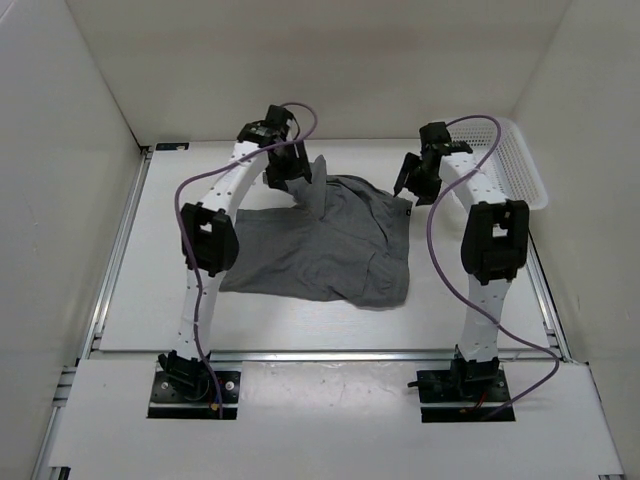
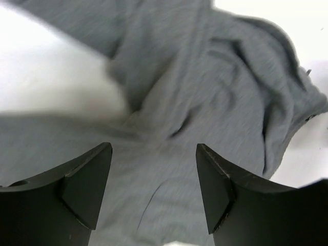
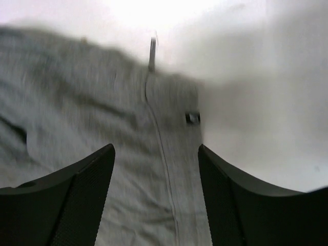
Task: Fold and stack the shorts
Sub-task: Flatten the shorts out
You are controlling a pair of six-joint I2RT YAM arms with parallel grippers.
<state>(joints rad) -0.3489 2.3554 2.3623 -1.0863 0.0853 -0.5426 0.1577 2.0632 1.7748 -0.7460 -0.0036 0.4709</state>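
The grey shorts (image 1: 330, 245) lie rumpled on the white table (image 1: 160, 290), partly folded over at the back. My left gripper (image 1: 298, 183) hovers over their back left edge, where a flap of fabric stands up beside it. In the left wrist view the left gripper (image 2: 154, 148) is open, with creased shorts (image 2: 205, 77) lying below the gap. My right gripper (image 1: 408, 185) hangs over the shorts' back right corner. In the right wrist view the right gripper (image 3: 156, 148) is also open above the shorts (image 3: 92, 102), right over a seam near the cloth's edge.
A white basket (image 1: 520, 160) stands at the back right against the wall. White walls close in the table on the left, back and right. A metal rail (image 1: 330, 353) runs along the table's near edge in front of the arm bases.
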